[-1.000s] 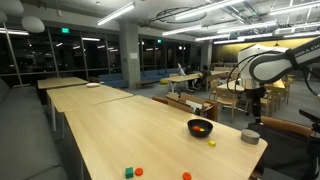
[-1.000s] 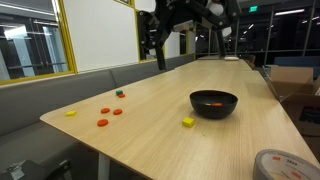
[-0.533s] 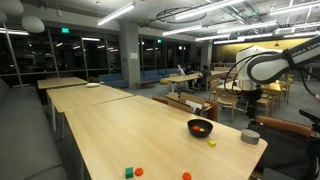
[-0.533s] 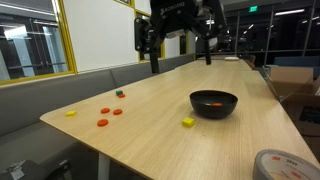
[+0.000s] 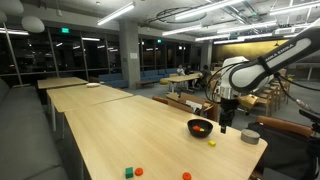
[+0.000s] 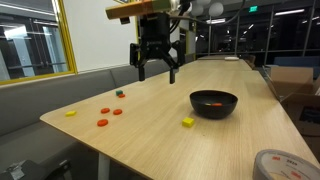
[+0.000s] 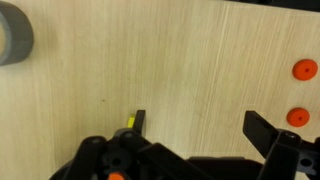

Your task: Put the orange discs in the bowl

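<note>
Above the wooden table (image 6: pixel 150 125), the arm reaches down, its gripper (image 6: pixel 155 74) pointing straight at the tabletop, jaws spread wide and holding nothing. Orange discs (image 6: pixel 117 112) lie flat near the table's edge, well apart from the upright black bowl (image 6: pixel 214 103).

Pale wood-grain table (image 6: pixel 150 105), orange discs (image 6: pixel 102 123), black bowl (image 6: pixel 203 109), yellow piece (image 6: pixel 187 122), black hand (image 6: pixel 156 75)
</note>
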